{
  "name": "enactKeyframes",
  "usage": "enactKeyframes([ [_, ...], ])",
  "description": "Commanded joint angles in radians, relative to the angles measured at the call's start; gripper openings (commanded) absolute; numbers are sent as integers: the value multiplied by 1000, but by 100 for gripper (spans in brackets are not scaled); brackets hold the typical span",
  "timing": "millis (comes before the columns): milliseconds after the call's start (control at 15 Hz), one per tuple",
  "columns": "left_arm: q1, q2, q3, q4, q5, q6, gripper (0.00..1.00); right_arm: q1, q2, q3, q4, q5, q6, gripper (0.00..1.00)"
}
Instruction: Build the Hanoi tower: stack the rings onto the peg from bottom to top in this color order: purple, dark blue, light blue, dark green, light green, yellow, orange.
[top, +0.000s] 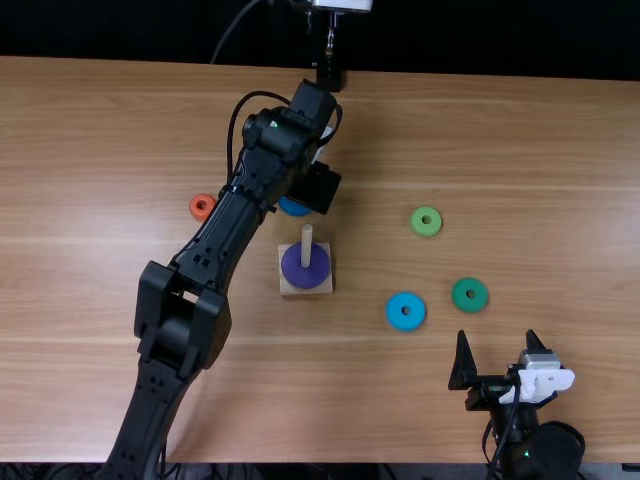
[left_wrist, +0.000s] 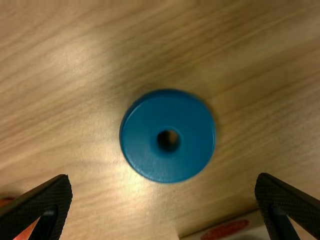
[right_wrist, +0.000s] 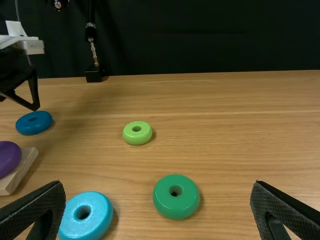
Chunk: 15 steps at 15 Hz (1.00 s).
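Observation:
My left gripper is over the dark blue ring, partly covering it. In the left wrist view, the open left gripper has the whole dark blue ring flat on the table beyond its fingertips. The purple ring lies around the peg on its square base. My right gripper stands open at the lower right; in its own view the right gripper holds nothing. The light blue ring, dark green ring, light green ring and orange ring lie loose.
The left arm stretches diagonally over the table, passing left of the peg base and between it and the orange ring. A dark stand is at the far table edge, close behind the left gripper.

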Motion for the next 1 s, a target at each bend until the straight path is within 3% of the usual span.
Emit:
enactKeyframes([
  [0, 6, 46, 37, 14, 27, -8, 100, -13, -13, -48, -81, -15, -1, 100],
  [200, 2, 55, 34, 58, 53, -10, 100, -13, -13, -48, -83, -15, -1, 100],
  [933, 20, 111, 18, 69, 53, -1, 100, -13, -13, -48, -81, -15, -1, 100],
])
